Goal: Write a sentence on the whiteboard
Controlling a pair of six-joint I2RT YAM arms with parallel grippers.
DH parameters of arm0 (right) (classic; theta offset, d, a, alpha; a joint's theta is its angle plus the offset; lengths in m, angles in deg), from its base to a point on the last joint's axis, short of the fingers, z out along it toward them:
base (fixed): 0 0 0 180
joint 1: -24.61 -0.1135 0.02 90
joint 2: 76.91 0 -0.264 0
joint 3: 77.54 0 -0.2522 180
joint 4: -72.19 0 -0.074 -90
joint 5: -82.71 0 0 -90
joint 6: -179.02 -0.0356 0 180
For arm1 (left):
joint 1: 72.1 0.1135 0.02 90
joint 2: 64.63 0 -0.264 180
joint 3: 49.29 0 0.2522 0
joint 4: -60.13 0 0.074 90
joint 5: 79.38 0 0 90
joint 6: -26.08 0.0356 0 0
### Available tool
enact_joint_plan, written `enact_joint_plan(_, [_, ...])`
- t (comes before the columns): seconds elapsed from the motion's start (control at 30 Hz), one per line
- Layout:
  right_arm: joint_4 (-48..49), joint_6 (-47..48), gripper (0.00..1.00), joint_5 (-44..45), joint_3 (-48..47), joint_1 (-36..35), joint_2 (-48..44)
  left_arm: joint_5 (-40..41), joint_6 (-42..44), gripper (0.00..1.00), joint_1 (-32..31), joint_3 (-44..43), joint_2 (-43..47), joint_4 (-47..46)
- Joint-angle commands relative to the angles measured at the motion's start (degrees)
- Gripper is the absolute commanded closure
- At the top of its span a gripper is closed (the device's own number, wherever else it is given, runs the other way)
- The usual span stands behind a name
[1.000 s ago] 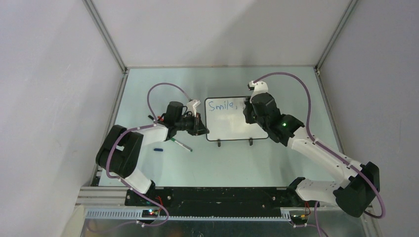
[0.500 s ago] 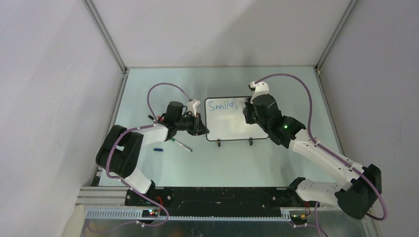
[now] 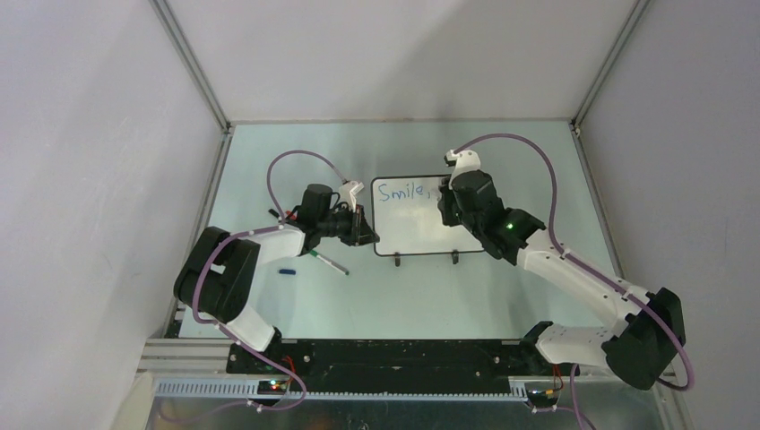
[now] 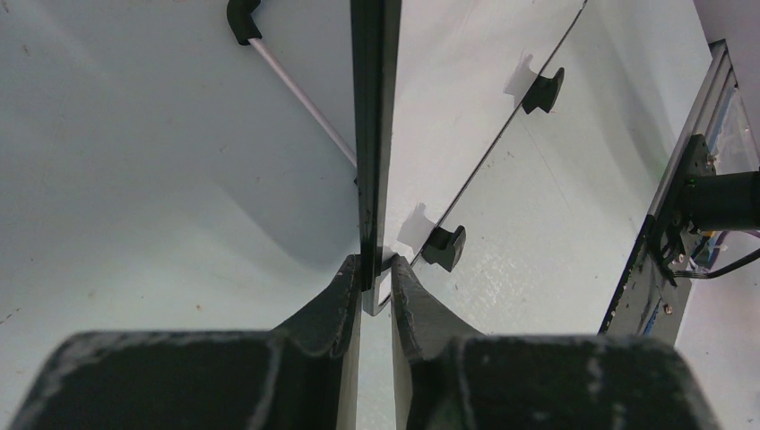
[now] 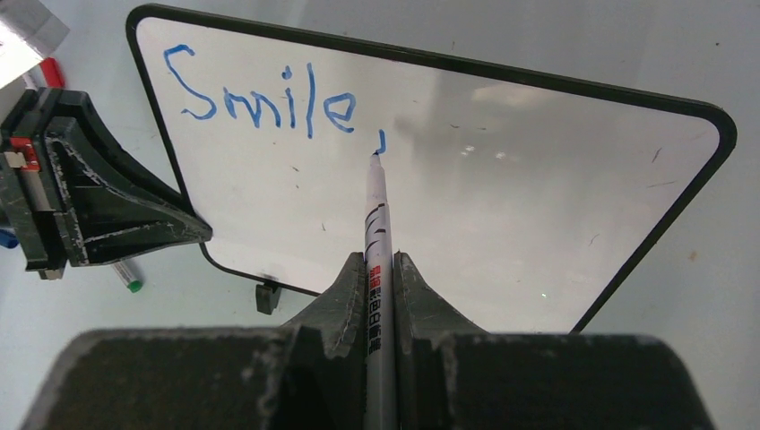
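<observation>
Roughly a third done, I judged. The sentence [image 5: 260,94] read only "Smile," in blue, upper left of the right wrist view. The comma was the last stroke; the remaining words were unwritten. My right gripper [image 5: 380,269] was clamped tight on the marker [image 5: 376,224], tip on or just off the whiteboard [image 3: 412,235] below that stroke. My left gripper [image 4: 376,269] was pinched almost closed on the board's black frame edge, steadying it. The board sat mid-frame in the top view, between both grippers, propped on two black feet. It was glossy white with rounded corners and mostly blank below the first line.
</observation>
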Motion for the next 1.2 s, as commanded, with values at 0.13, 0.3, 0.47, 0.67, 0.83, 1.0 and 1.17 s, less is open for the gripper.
enact_joint_plan(0.13, [0.8, 0.0, 1.0, 2.0, -2.0, 1.7, 1.2, 0.0, 0.3, 0.83, 0.1, -1.9, 0.0, -0.3])
enact_joint_plan(0.3, [1.0, -0.4, 1.0, 1.9, -2.1, 2.8, 1.5, 0.0, 0.2, 0.82, 0.1, -2.0, -0.2, -0.3])
enact_joint_plan(0.47, [1.2, -0.3, 1.0, 1.4, -2.4, 3.2, 2.0, 0.0, 0.2, 0.82, 0.2, -2.0, -0.4, -0.3])
enact_joint_plan(0.67, [1.1, -0.3, 1.0, 1.4, -3.2, 3.4, 3.3, -0.2, 0.2, 0.82, 0.2, -2.1, -0.5, -0.3])
enact_joint_plan(0.83, [1.1, -0.3, 1.0, 1.4, -3.6, 3.9, 3.8, -0.2, 0.2, 0.82, 0.2, -2.0, -0.5, -0.2])
enact_joint_plan(1.0, [1.1, -0.5, 1.0, 1.3, -3.9, 4.3, 4.1, -0.3, 0.1, 0.82, 0.2, -2.1, -0.7, -0.3])
enact_joint_plan(1.17, [0.9, -0.4, 1.0, 1.1, -4.3, 4.7, 4.6, -0.5, 0.1, 0.82, 0.2, -2.1, -0.7, -0.4])
